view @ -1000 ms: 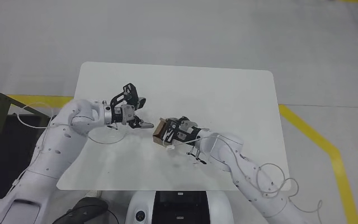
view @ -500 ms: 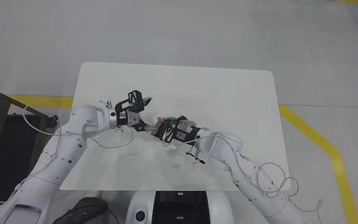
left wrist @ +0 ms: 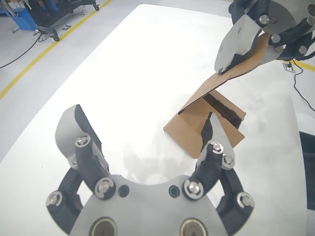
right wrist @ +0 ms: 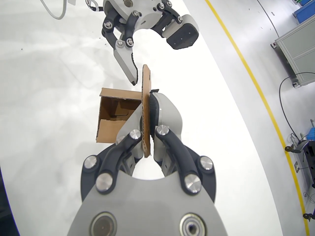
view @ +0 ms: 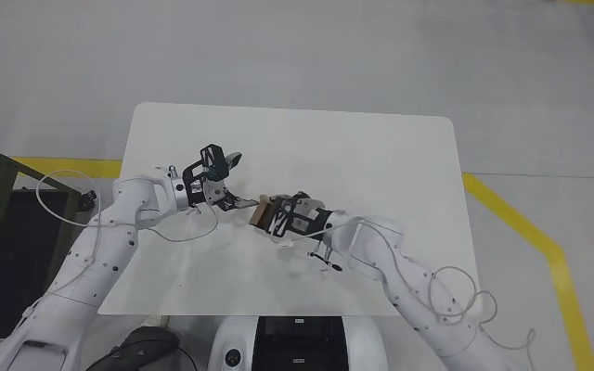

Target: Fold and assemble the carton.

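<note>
A small brown carton [view: 262, 213] hangs above the white table [view: 371, 148], its open top showing folded inner flaps [right wrist: 115, 114]. My right gripper [right wrist: 147, 99] is shut on the carton's upright flap [right wrist: 146, 84], gripping it edge-on; it appears from the other side as the right gripper [left wrist: 236, 60]. My left gripper [view: 237, 183] is open just beside the carton. One of its fingertips [right wrist: 133, 81] hovers close to the held flap's top edge, apart from it. In the left wrist view that finger [left wrist: 216, 133] overlaps the carton's wall [left wrist: 184, 133].
The table's far half and right side are bare. Yellow floor tape [view: 520, 223] runs past the table's edges. A loose white cable [view: 186, 227] trails from the left arm onto the table.
The left gripper edged in toward the carton, then drew back a little and rose. The right gripper kept its hold on the flap, and the carton barely shifted.
</note>
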`<state>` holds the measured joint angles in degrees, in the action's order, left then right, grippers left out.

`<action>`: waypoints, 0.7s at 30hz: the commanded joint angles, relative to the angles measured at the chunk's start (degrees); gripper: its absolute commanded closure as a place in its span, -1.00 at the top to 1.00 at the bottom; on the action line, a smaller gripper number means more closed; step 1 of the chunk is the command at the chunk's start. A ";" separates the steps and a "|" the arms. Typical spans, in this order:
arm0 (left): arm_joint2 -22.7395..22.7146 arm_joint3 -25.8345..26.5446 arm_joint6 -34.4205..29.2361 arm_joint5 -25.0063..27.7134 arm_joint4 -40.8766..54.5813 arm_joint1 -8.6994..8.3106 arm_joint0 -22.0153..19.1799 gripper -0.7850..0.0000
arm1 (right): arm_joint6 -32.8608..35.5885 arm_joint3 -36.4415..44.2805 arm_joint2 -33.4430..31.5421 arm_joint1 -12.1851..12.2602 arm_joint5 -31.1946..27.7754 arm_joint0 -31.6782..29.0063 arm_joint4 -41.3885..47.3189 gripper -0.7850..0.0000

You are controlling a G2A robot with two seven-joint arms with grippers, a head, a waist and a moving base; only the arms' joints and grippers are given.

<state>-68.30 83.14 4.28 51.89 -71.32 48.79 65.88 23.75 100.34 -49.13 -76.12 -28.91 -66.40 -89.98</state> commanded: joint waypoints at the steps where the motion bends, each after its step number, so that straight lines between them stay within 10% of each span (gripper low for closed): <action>1: 0.00 0.00 0.00 0.00 0.00 0.00 0.00 1.00 | -0.04 -0.30 0.11 -0.07 -0.51 0.51 0.44 -1.00; 21: 1.10 -1.25 0.13 0.06 -1.95 0.56 0.26 1.00 | 1.67 -2.30 2.34 -0.88 -1.28 3.49 1.19 -1.00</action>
<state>-67.38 82.04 4.24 51.82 -73.15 49.30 66.16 25.22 98.12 -46.88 -76.94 -30.40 -63.03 -88.78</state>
